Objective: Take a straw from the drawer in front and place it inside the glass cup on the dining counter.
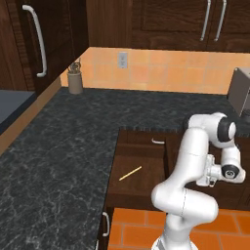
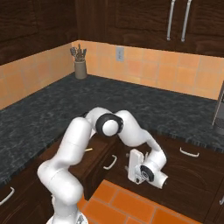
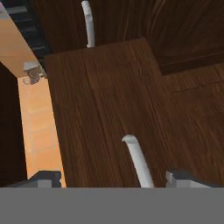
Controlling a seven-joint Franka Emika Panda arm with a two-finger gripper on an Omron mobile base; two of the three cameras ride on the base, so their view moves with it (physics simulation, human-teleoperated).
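The wide dark brown wooden drawer [image 1: 139,173] is already pulled out below the black speckled desk [image 1: 58,146], and the thin pale yellow-tan straw [image 1: 130,173] lies untouched inside it. Lifting and cup placement remain. In the hand view, the jaws are spread wide, empty, around the drawer's curved silver handle [image 3: 139,162].

Drawer [image 1: 139,178]: dark brown wood, visible grain, matt, inside & front alike. Handle [image 3: 139,162]: pale silver metal, smooth, satin. Straw [image 1: 130,173]: pale yellow-tan, smooth, matt; material unclear. Countertop [image 1: 58,141]: black speckled stone, polished, slight sheen. Backsplash [image 1: 161,71]: orange tile, smooth, w/ grout lines. Floor [image 2: 131,205]: orange tile, 6 o'clock of drawer. Utensil pot [image 1: 75,80]: grey, matt. Cabinet doors [image 2: 131,22]: dark wood, long silver metal handles.
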